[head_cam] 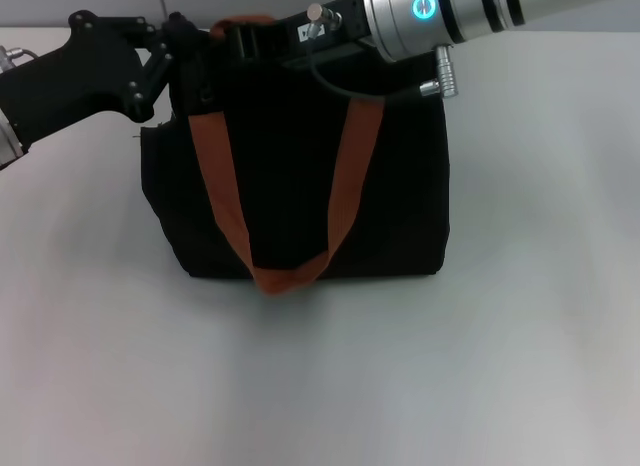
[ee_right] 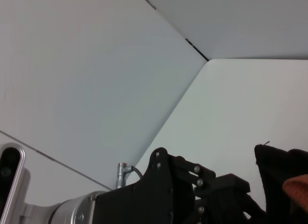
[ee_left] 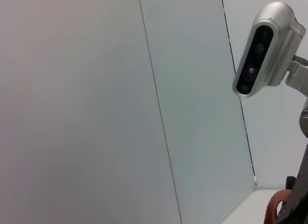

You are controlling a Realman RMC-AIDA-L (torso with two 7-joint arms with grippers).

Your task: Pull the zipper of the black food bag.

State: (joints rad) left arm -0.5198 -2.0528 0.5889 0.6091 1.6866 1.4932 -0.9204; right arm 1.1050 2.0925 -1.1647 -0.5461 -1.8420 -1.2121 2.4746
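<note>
White tabletop (head_cam: 500, 366) is being occupied centrally by the soft, boxy black fabric food bag (head_cam: 300, 196); at its twelve-o'clock edge, left gripper (head_cam: 172, 48) and right gripper (head_cam: 262, 38) are being held, the left closed, the right part open; the zipper is hidden.

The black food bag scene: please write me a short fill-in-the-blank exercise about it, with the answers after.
1. The black food bag stands on a ___ table.
2. Its strap handles are ___ in colour.
3. The left hand is at the bag's top ___ corner in the head view.
4. The right hand reaches the bag's ___ edge.

Answers: white; orange-brown; left; top
</note>
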